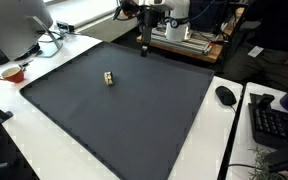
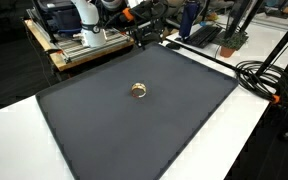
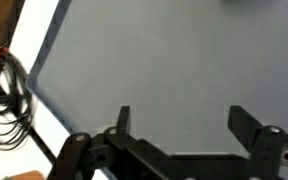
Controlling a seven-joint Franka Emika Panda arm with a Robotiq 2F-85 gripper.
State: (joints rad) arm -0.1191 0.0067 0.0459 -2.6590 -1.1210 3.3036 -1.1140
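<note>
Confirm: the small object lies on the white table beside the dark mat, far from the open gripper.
Wrong spot: the small object lies on the dark mat, near its middle, as both exterior views show. It is far from the open gripper.

both exterior views: high, oblique, share mat (image 1: 114, 110) | wrist: close, downward

You face: wide dark grey mat (image 1: 114, 110) | white tabletop (image 1: 44, 150) beneath | coiled black cables (image 2: 269, 75) | light wooden workbench (image 2: 59, 58) behind
</note>
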